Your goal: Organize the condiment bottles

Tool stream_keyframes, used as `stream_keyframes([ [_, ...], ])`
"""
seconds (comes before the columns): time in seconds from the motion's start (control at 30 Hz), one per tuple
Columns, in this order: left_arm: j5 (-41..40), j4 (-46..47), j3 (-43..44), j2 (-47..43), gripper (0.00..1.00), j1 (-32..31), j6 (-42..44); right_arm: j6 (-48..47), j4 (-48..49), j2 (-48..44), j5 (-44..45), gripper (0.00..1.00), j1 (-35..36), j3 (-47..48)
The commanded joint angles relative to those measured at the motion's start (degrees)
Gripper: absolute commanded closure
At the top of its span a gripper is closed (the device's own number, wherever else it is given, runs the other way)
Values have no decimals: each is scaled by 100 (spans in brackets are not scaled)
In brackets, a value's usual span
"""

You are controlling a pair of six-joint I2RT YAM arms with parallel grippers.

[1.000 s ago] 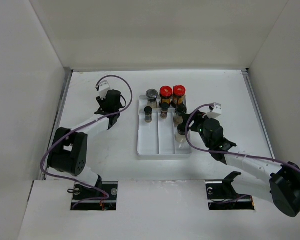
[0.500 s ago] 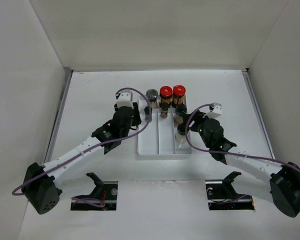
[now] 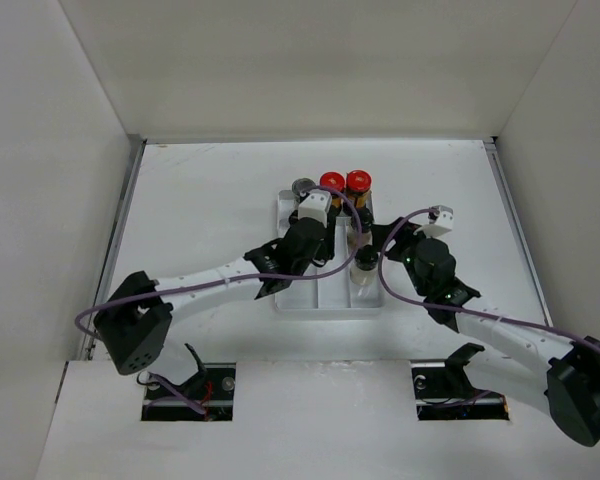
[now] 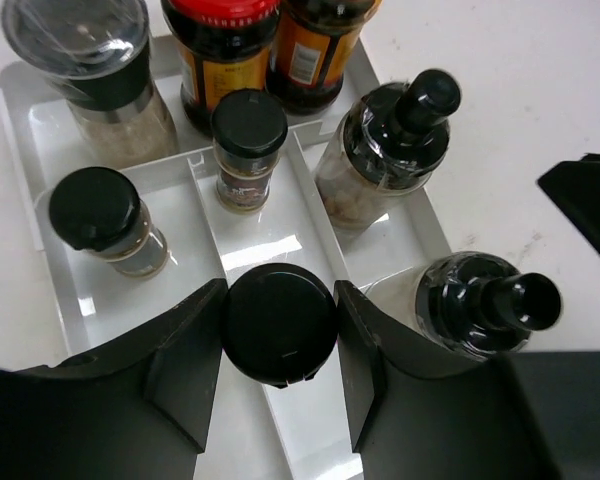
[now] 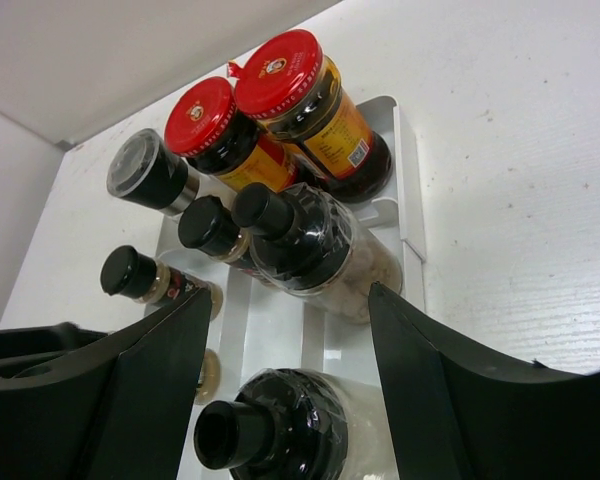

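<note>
My left gripper is shut on a slim jar with a round black cap, held over the middle lane of the white divided tray. My right gripper is open, its fingers just right of a nozzle-capped jar of pale contents in the right lane. At the tray's back stand two red-lidded amber jars and a grey-lidded jar. In front of them are two black-capped jars and another nozzle-capped jar.
White walls enclose the table on three sides. Bare table lies left of the tray and more to its right. The left arm reaches across from the lower left and hides the tray's middle left part.
The left arm has swung right from left of the tray to above it, carrying its jar. The right gripper has barely moved.
</note>
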Motion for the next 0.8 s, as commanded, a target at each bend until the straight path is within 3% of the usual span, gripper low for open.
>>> stream_keyframes([
  [0.0, 68, 736, 291, 217, 72, 43, 50, 96, 364, -124, 103, 28, -67, -76],
  [0.47, 24, 896, 519, 1194, 67, -1, 93, 193, 364, -107, 103, 25, -146, -111],
  [0.67, -63, 904, 388, 1220, 55, -10, 50, 220, 364, -142, 103, 25, -173, -138],
  [0.77, -72, 904, 379, 1159, 42, -27, 41, 237, 364, -133, 129, 25, -208, -138],
])
